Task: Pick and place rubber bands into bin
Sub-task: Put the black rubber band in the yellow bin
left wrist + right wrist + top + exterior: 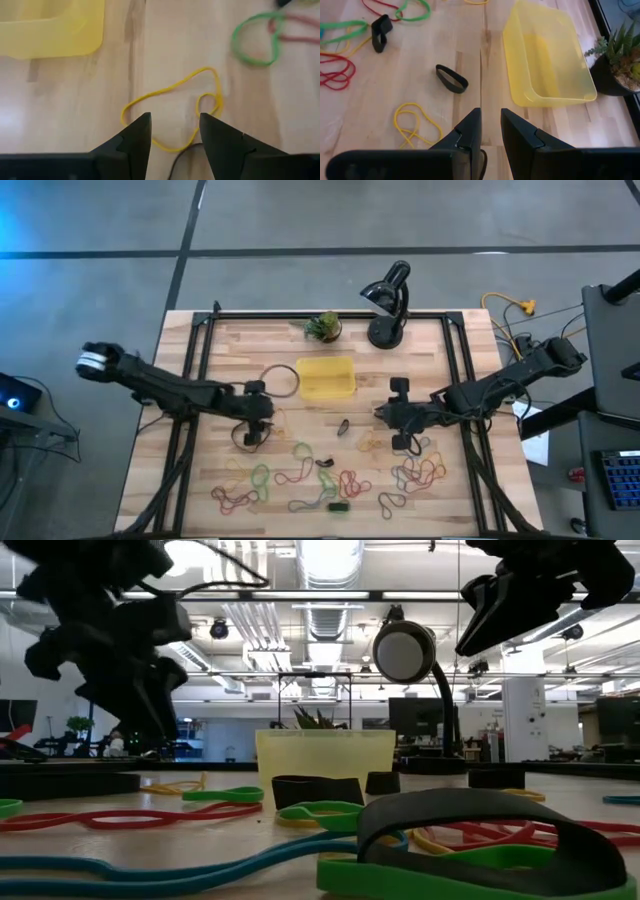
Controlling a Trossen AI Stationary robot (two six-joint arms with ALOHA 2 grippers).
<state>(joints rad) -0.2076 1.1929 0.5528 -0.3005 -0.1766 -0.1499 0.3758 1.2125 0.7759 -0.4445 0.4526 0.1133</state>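
The yellow bin [325,377] sits at the table's middle, toward the far edge, and also shows in the right wrist view [545,55]. Several coloured rubber bands [320,480] lie scattered over the near half of the table. My left gripper [266,414] [172,127] hangs open just above a thin yellow rubber band [165,90], left of and nearer than the bin. My right gripper [382,413] [491,125] is raised right of the bin with only a narrow gap between its fingers. Nothing shows between them.
A small potted plant [323,327] and a black desk lamp [388,300] stand by the far edge behind the bin. A dark cable of my left arm loops at the bin's left side. A small black band [451,79] and a yellow band [412,120] lie ahead of my right gripper.
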